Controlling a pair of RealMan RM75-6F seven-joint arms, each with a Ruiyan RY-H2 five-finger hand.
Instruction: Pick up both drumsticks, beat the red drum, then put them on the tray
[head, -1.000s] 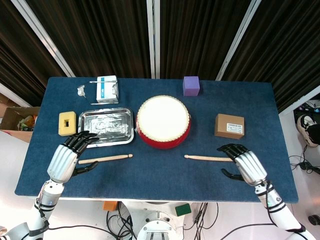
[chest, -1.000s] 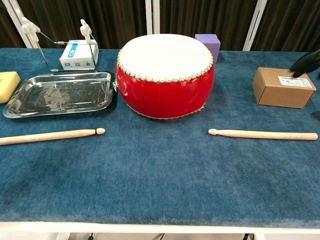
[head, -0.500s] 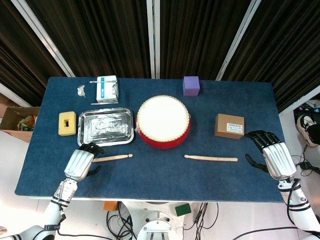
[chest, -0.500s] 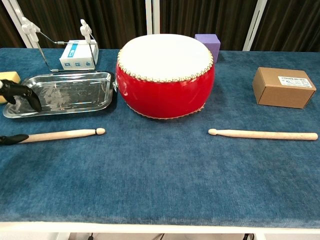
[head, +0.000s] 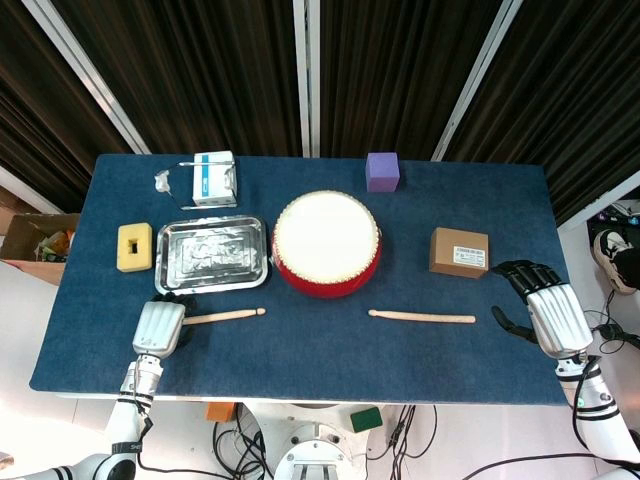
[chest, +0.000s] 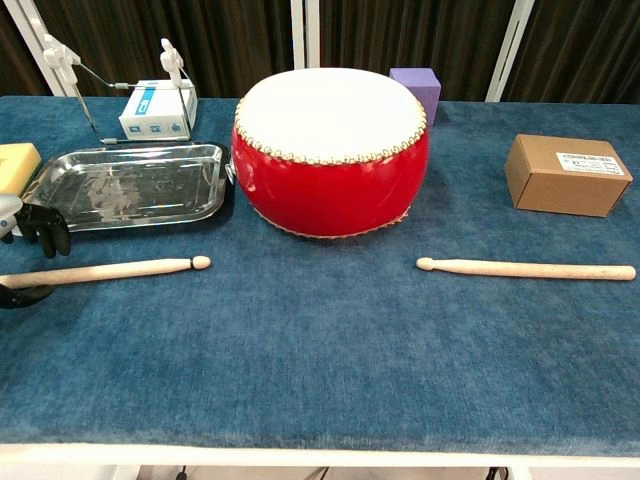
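Observation:
The red drum (head: 327, 243) with its white skin stands mid-table, and the metal tray (head: 212, 253) lies just to its left. One drumstick (head: 225, 316) lies in front of the tray. My left hand (head: 160, 325) sits over its butt end. In the chest view its fingers (chest: 40, 222) are above the stick (chest: 110, 270) and the thumb is below, not closed on it. The other drumstick (head: 422, 317) lies in front of the drum to the right. My right hand (head: 545, 312) is open, a short gap to the right of that stick's butt end.
A brown cardboard box (head: 459, 251) stands right of the drum, just behind the right stick. A purple cube (head: 382, 171) and a white-blue box (head: 214, 178) are at the back. A yellow sponge (head: 134, 247) lies left of the tray.
My left hand has dropped back from beside the tray onto the butt end of the left stick. My right hand has moved right, off the right stick's end. Both sticks lie unmoved.

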